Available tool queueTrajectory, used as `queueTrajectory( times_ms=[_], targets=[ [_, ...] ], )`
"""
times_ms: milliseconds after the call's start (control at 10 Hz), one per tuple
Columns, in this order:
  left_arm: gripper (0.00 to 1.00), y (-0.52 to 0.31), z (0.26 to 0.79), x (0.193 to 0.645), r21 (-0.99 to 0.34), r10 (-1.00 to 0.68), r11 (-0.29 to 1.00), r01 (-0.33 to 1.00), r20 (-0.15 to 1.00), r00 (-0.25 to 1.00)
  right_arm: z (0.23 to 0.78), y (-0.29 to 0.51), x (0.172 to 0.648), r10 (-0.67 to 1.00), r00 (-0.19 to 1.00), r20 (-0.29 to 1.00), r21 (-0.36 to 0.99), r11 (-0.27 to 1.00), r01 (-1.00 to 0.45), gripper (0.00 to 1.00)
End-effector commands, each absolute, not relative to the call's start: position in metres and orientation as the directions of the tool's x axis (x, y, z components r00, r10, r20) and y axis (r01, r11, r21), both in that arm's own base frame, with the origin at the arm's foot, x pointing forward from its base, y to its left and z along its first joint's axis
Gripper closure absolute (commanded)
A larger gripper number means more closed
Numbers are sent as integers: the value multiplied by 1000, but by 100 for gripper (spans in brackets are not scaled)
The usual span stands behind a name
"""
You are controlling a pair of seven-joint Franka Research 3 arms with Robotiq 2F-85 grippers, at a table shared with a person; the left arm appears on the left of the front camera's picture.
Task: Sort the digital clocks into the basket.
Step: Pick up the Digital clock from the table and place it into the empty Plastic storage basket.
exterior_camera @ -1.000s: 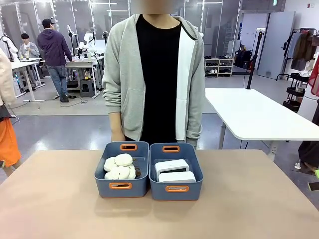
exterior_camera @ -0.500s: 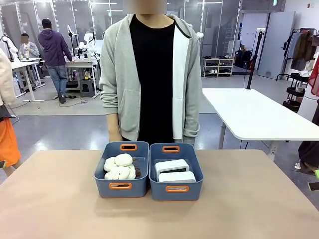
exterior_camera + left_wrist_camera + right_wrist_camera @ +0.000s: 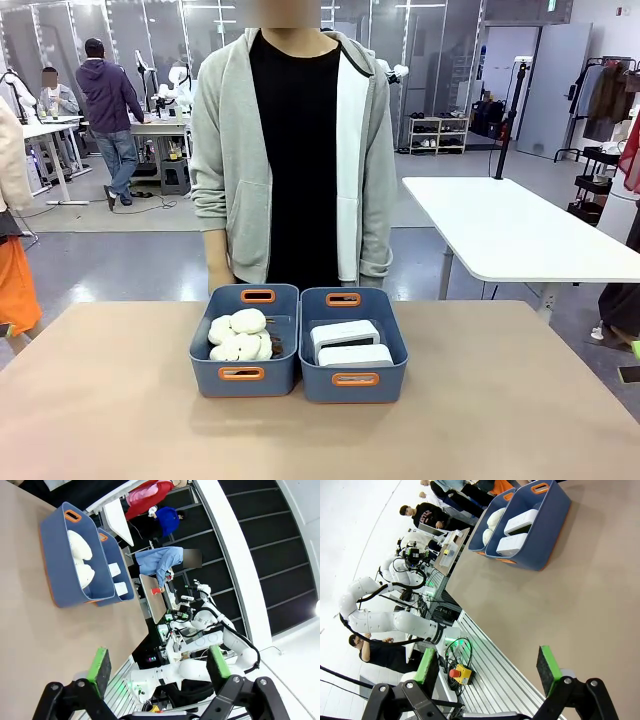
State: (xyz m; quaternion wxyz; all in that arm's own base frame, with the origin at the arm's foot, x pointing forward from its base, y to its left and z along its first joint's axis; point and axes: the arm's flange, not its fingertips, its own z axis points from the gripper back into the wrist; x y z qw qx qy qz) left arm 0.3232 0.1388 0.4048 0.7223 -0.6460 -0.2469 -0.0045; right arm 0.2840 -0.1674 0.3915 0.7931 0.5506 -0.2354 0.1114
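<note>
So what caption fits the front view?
Two digital clocks lie in the right basket, plush toys in the left, person behind.

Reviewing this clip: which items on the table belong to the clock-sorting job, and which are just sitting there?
Job items:
- two digital clocks, both lying in the right basket

Just there:
- left basket
- cream plush toys inside it

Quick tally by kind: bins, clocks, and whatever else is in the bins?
Bins: 2, a left one and a right one
White digital clocks: 2, both in the right bin
Cream plush toys: a pile in the left bin, count unclear
Total countable: 4
</note>
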Motion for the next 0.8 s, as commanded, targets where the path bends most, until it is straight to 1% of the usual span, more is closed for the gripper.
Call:
queueTrajectory(
  times_ms=[0, 700],
  targets=[
    [3, 138, 405, 324, -928, 304, 184, 323, 367, 879, 396, -167, 285, -96, 867, 489, 827, 367, -426, 0],
    [3, 138, 405, 324, -928, 304, 184, 323, 367, 879, 396, -167, 285, -96, 867, 489, 827, 367, -426, 0]
  ],
)
